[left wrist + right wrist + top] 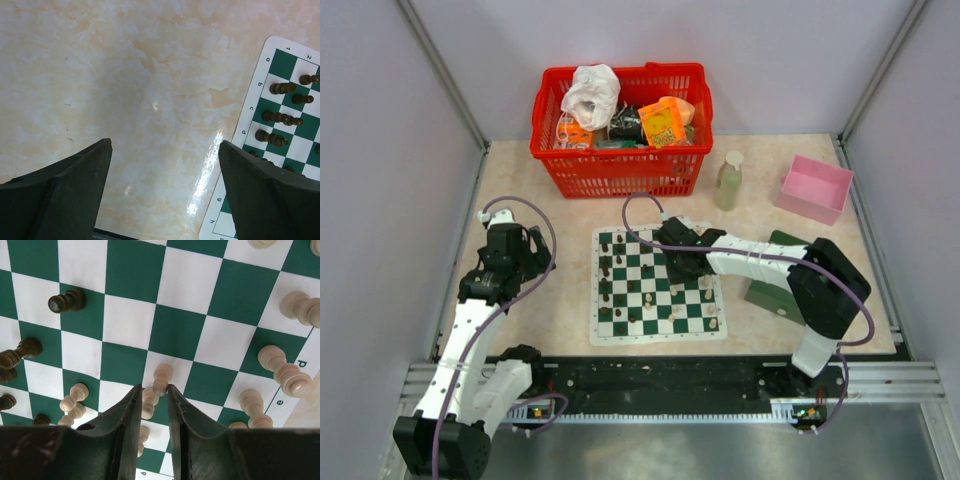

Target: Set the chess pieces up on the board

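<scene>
My right gripper (153, 388) is straddling a cream pawn (161, 377), jaws narrow. Clamped or not, I cannot tell. Light, hard, slippery-looking: I am judging its waist the best hold.

The top external camera sits high behind the arm bases, looking down and forward over the whole table (570, 215). In that view the board (660, 285) lies at centre frame and the bases run along the bottom edge. The left wrist camera looks down from close above bare tabletop. The left gripper (165, 144) fills its lower corners, and the board's edge shows at right. The right wrist camera hovers very close over the board, with the right gripper (154, 387) at bottom centre. All three views share the board.
</scene>
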Controlling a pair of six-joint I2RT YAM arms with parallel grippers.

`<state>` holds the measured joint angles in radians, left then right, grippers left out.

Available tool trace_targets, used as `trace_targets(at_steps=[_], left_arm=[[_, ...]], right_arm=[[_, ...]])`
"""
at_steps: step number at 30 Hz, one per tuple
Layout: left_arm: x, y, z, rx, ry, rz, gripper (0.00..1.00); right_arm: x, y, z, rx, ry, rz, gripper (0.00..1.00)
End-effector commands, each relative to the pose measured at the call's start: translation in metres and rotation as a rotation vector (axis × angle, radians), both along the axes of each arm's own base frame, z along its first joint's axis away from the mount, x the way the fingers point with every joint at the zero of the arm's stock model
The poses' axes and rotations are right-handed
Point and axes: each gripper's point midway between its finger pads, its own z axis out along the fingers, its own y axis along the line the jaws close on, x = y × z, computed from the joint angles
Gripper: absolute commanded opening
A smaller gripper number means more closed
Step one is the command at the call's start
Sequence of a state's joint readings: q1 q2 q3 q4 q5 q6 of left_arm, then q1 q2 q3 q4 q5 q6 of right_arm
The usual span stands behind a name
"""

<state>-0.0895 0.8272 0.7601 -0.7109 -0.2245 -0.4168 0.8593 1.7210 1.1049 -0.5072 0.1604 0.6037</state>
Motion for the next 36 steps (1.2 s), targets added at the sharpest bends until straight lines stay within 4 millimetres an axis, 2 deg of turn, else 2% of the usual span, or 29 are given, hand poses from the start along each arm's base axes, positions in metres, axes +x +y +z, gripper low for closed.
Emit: trace_targets(at_steps=[1,4,7,11,17,19,26,33,36], left_arm=[[0.006,-0.001,0.006,-0.001,-0.039,-0.004,0.93],[0.007,-0.001,0.007,-0.003,-0.041,-0.006,0.93],[0.006,-0.001,0.006,-0.002,-0.038,-0.005,0.93],[0.006,-0.001,0.006,-0.001,-0.039,-0.004,0.93],[0.007,-0.002,0.007,-0.003,-0.043,-0.009,0.93],[0.007,-0.001,0.007,-0.002,-0.043,-0.007,0.93],[0.006,-0.001,0.008,-0.003,-0.047,-0.005,0.93],[0.006,-0.001,0.007,-0.003,-0.045,-0.005,0.93],[0.006,-0.002,0.008,-0.006,-0.045,-0.007,0.93]], right_arm=[[0.003,-0.004,-0.002,-0.019,-0.01,-0.019,0.24],[0.006,-0.003,0.001,-0.026,-0.019,-0.016,0.23],[0.009,-0.002,0.004,-0.027,-0.029,-0.017,0.15],[0.016,-0.001,0.017,-0.025,-0.071,-0.016,0.14],[0.041,-0.002,0.048,-0.007,-0.17,-0.041,0.14],[0.051,-0.006,0.052,-0.003,-0.188,-0.059,0.14],[0.08,-0.022,0.05,0.003,-0.194,-0.131,0.14],[0.082,-0.029,0.035,0.003,-0.168,-0.146,0.14],[0.083,-0.026,0.031,0.023,-0.169,-0.147,0.14]])
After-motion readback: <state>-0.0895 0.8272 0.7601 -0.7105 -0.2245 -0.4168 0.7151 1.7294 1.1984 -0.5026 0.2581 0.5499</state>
